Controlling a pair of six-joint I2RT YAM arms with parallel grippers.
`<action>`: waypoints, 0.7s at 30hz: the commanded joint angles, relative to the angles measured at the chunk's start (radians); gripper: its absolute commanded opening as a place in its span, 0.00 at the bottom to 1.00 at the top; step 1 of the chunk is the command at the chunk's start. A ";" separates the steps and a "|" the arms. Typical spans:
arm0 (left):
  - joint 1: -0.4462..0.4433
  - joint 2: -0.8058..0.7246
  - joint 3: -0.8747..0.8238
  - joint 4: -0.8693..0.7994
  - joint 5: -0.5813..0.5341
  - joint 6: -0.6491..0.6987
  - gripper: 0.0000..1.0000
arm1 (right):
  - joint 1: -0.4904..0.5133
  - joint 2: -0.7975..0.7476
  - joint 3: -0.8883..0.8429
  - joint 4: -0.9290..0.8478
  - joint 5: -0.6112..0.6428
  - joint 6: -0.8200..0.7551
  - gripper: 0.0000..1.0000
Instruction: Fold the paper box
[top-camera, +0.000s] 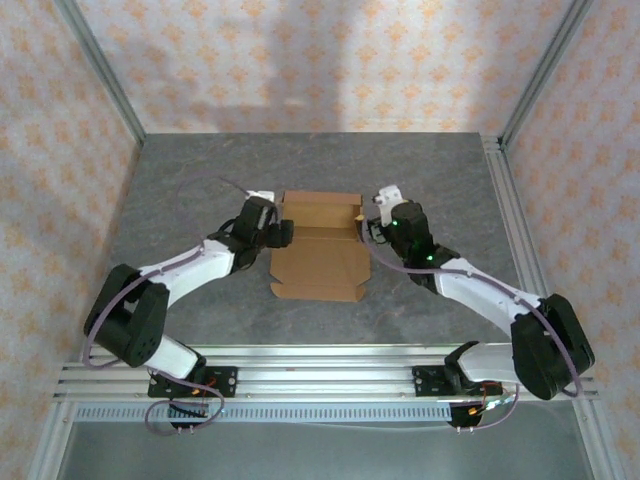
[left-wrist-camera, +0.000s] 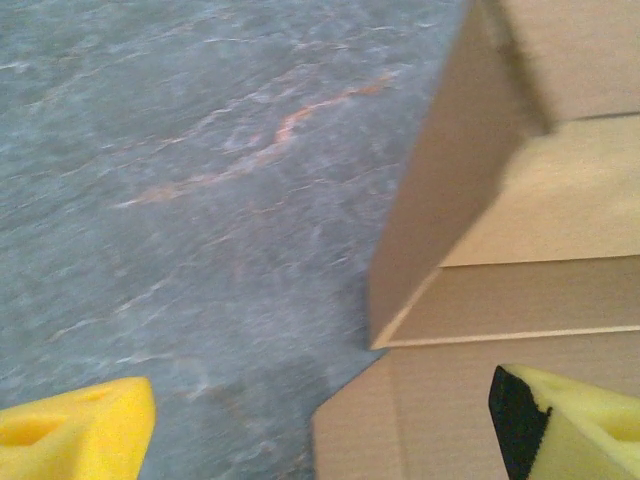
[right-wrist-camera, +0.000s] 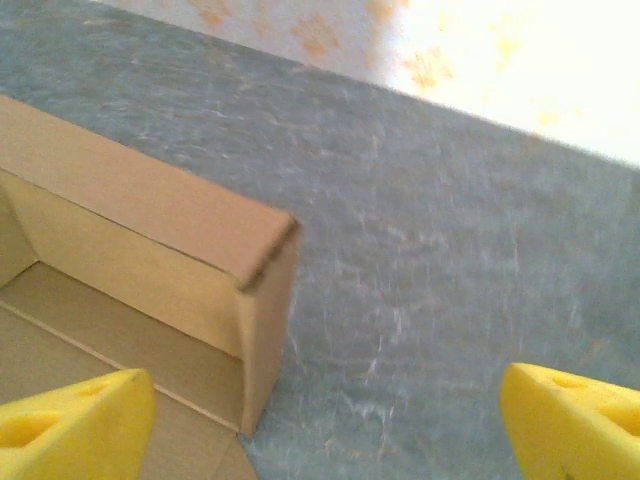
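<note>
Plainly, with my left gripper (top-camera: 279, 234) and right gripper (top-camera: 369, 228) both spread wide, gripping nothing, beside the plain brown cardboard paper box (top-camera: 318, 255) at the middle of the grey table (top-camera: 180, 200), I judge its raised side walls could spring flat unheld.

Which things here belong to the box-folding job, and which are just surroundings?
Belongs to the job: paper box; left tool, open; right tool, open.
Just surroundings: grey table; patterned walls; metal rail.
</note>
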 joint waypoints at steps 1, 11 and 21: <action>0.030 -0.094 -0.071 0.002 -0.072 -0.030 0.90 | 0.058 0.021 0.105 -0.151 0.097 -0.247 0.90; 0.113 -0.234 -0.170 -0.001 -0.110 -0.063 1.00 | 0.238 0.318 0.366 -0.106 0.357 -0.611 0.95; 0.130 -0.264 -0.190 -0.004 -0.067 -0.041 0.99 | 0.266 0.581 0.498 0.062 0.554 -0.869 0.81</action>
